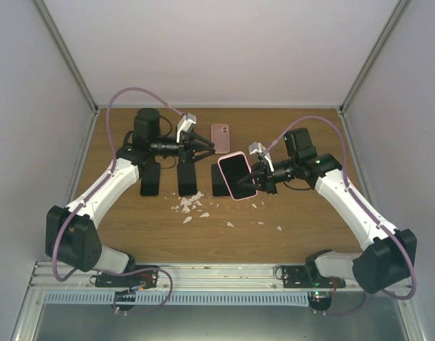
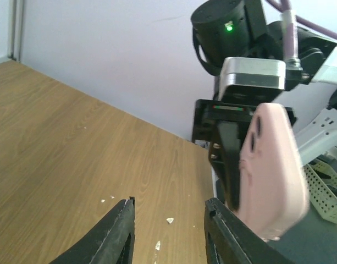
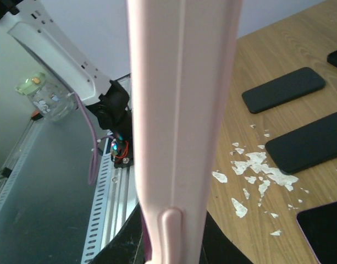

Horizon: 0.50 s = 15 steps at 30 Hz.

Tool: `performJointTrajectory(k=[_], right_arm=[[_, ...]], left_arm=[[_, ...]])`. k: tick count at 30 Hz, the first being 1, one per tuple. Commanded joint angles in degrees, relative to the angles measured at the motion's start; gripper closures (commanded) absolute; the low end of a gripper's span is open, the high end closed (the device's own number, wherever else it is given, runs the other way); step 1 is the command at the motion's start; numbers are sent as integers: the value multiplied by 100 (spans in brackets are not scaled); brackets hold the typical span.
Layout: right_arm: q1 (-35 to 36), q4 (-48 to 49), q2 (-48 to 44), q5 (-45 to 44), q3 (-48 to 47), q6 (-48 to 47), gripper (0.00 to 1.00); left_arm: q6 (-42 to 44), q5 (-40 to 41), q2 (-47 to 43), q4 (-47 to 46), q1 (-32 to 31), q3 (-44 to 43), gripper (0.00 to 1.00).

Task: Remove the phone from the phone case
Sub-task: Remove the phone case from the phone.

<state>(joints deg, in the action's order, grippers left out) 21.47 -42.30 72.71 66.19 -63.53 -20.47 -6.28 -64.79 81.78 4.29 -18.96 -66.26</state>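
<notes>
A phone with a black screen (image 1: 235, 172) sits in a pink case (image 1: 238, 194). My right gripper (image 1: 256, 177) is shut on the case and holds it tilted above the table. In the right wrist view the case's pink side edge (image 3: 179, 110) fills the middle between my fingers (image 3: 116, 242). My left gripper (image 1: 207, 148) is open and empty, just left of the held phone. In the left wrist view its fingers (image 2: 121, 231) stand apart over bare wood, with the case's pink back (image 2: 272, 170) close on the right.
A second pink case (image 1: 220, 135) lies flat at the back. Three black phones lie on the table (image 1: 150, 179) (image 1: 186, 177) (image 1: 220, 183). White flakes (image 1: 191, 206) are scattered in front of them. White walls close in the table on three sides.
</notes>
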Motion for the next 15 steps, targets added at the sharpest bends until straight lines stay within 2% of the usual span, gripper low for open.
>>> performJointTrajectory(k=[1,10,15], right_arm=[[-58,547,-28,-59,16,494,99],[-60,584,-3,-175,66,526,100],[-58,591,24,-141,52,528,100]], left_arm=[[143,-279,-273,-217,-38,87,62],[343,-200,-153,26,-277,-146,62],[294,-409,-75,-63,-371,-151,62]])
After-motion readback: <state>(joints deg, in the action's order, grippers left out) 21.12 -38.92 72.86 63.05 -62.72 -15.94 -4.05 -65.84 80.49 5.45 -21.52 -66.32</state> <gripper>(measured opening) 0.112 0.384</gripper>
